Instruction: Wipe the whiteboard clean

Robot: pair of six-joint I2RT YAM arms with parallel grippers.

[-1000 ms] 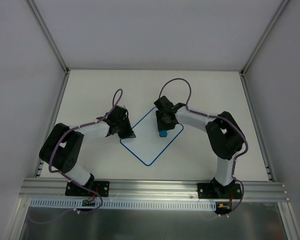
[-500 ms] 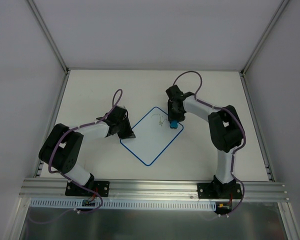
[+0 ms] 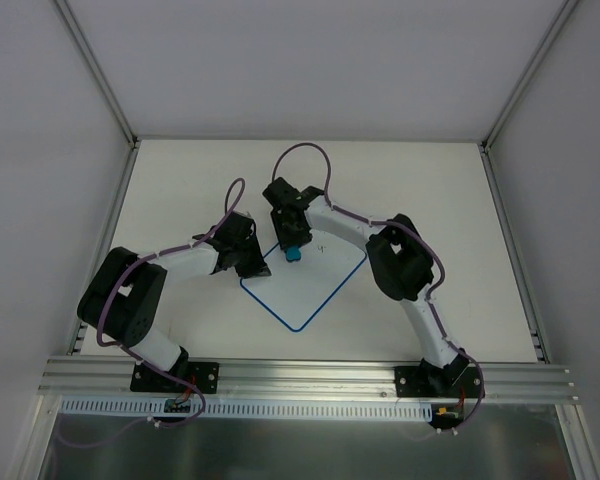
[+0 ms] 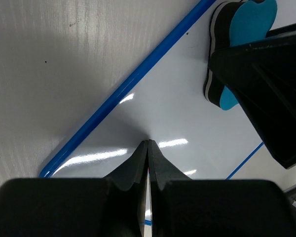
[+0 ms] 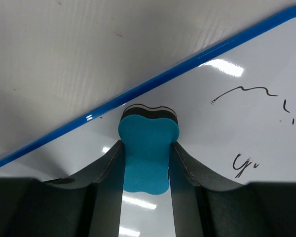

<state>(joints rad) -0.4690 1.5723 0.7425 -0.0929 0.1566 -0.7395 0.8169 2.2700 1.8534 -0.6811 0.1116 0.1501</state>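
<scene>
The whiteboard [image 3: 305,290] lies turned like a diamond in the middle of the table, white with a thin blue border. My right gripper [image 3: 291,243] is shut on a blue eraser [image 3: 292,254] near the board's upper-left edge. In the right wrist view the eraser [image 5: 148,129] sits between the fingers, its dark felt down on the whiteboard [image 5: 197,123] just inside the blue border. Dark scribbles [image 5: 246,91] show to its right. My left gripper [image 3: 256,266] is shut with nothing in it, its tips [image 4: 148,143] resting on the whiteboard [image 4: 187,113] by the left corner.
The white table [image 3: 430,180] is boxed in by pale walls at the left, right and back. An aluminium rail [image 3: 300,378] carrying both arm bases runs along the near edge. In the left wrist view the right gripper's black finger [image 4: 266,89] stands close by.
The right gripper carried the eraser from the board's middle to its right corner, then swept left along the upper part to the upper-left edge. The left arm stayed put.
</scene>
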